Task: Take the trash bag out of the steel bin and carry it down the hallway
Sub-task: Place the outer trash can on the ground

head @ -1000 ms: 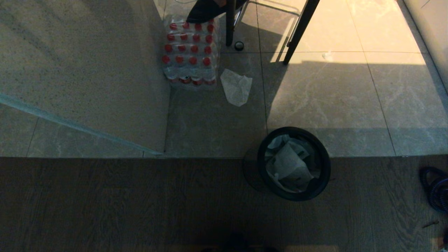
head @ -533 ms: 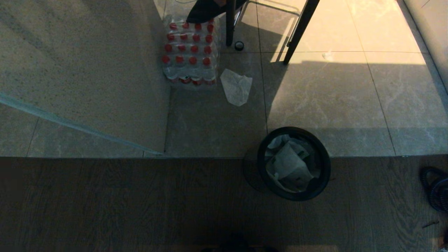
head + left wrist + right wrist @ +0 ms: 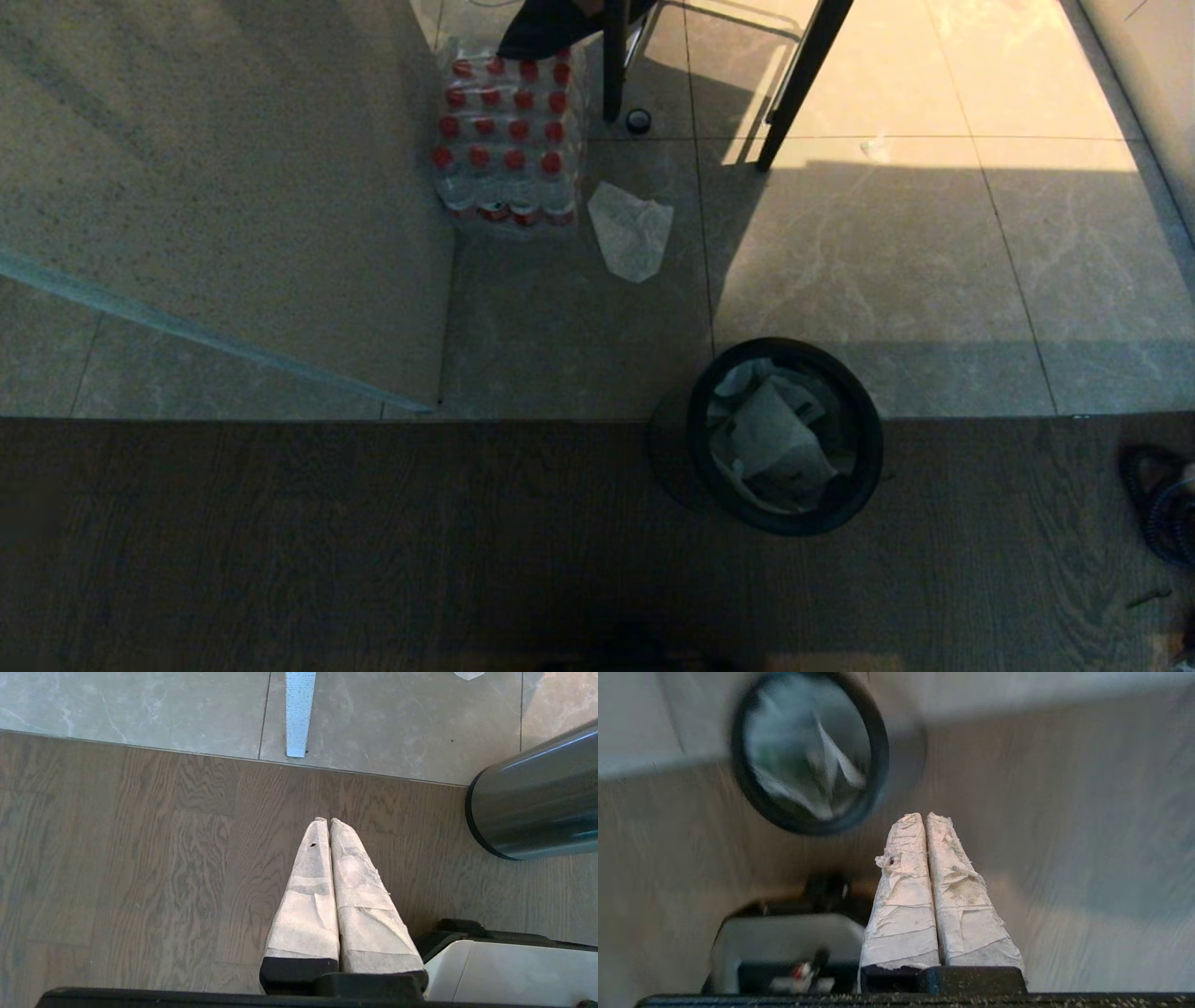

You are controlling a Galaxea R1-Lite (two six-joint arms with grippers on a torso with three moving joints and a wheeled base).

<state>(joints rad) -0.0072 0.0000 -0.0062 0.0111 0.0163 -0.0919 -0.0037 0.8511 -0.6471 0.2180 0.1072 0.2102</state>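
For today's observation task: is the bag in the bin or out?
In: the bag sits crumpled inside the bin, below its rim.

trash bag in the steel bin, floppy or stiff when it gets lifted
Probably floppy: the trash bag lies crumpled in folds inside the steel bin. Likely light, since the film looks thin. It may slip or tear, so a bunched fold seems the safer grip.

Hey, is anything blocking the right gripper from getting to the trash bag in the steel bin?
Nothing visible does. The steel bin is open-topped, with the trash bag exposed inside, and only bare floor lies between it and the right gripper, whose jaws are shut and empty.
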